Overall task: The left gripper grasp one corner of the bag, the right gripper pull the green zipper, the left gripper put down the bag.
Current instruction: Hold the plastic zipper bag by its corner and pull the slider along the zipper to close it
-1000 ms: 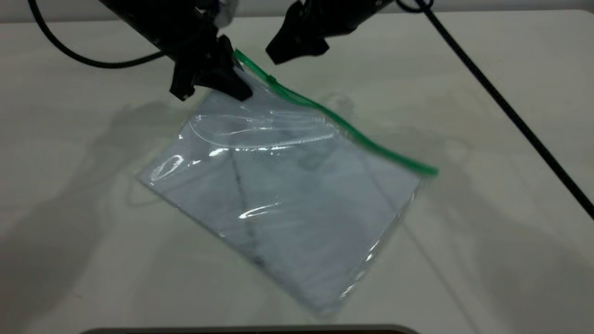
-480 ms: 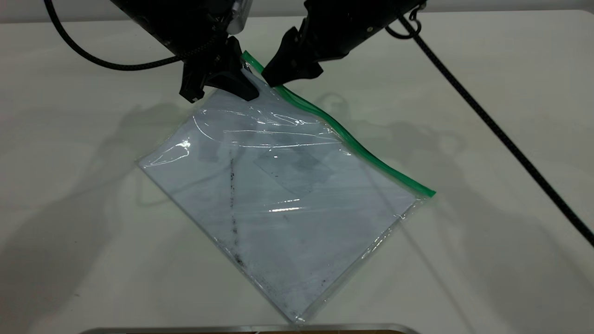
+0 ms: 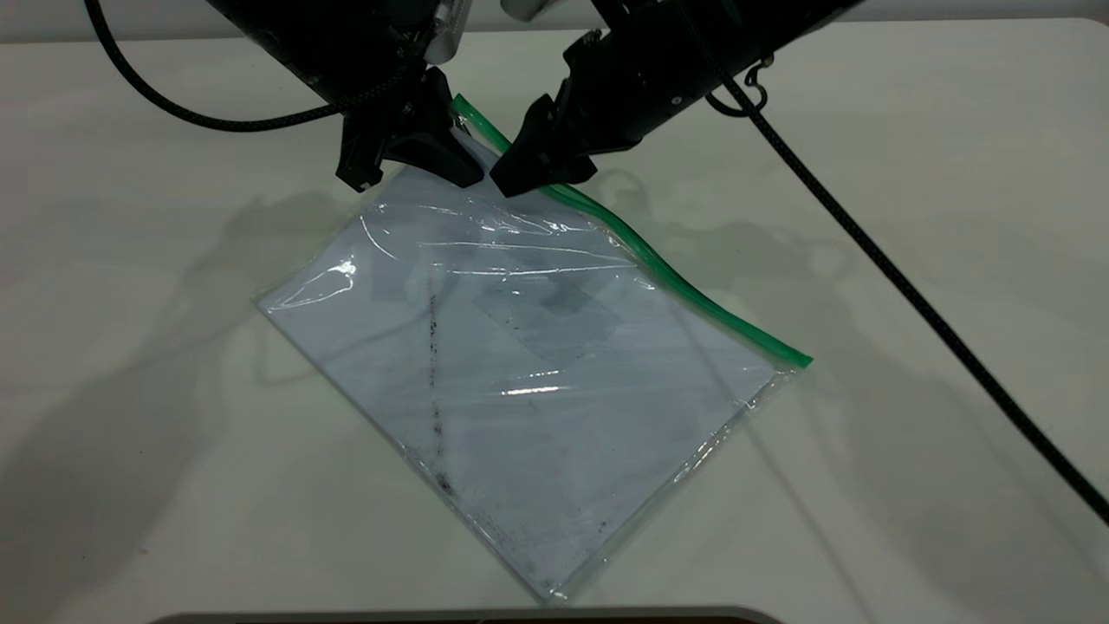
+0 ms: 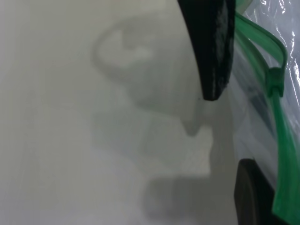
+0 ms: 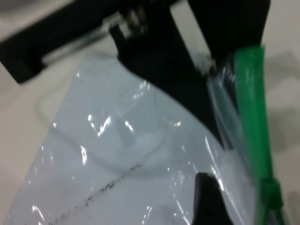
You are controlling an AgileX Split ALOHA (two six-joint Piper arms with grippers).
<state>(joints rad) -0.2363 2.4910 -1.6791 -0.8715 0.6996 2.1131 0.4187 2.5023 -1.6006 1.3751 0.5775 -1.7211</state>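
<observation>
The bag (image 3: 537, 373) is a clear pouch with white paper inside. It lies slanted on the table with its far corner lifted. My left gripper (image 3: 414, 160) is shut on that lifted corner, next to the end of the green zipper (image 3: 676, 277). My right gripper (image 3: 530, 173) hovers over the zipper strip just right of the left gripper, fingers apart. In the right wrist view one of its fingers (image 5: 206, 197) rests over the plastic, with the green slider tab (image 5: 269, 192) beside it and a gap between. The slider (image 4: 275, 82) also shows in the left wrist view.
The bare white table (image 3: 866, 485) surrounds the bag. The right arm's braided cable (image 3: 910, 295) runs diagonally across the right side. A dark-edged object (image 3: 468, 617) lies at the near table edge. The left arm's cable (image 3: 173, 108) loops at the far left.
The bag has stopped swinging and lies flatter and lower. My right gripper has come down and left to the zipper near the held corner. The left gripper has barely moved.
</observation>
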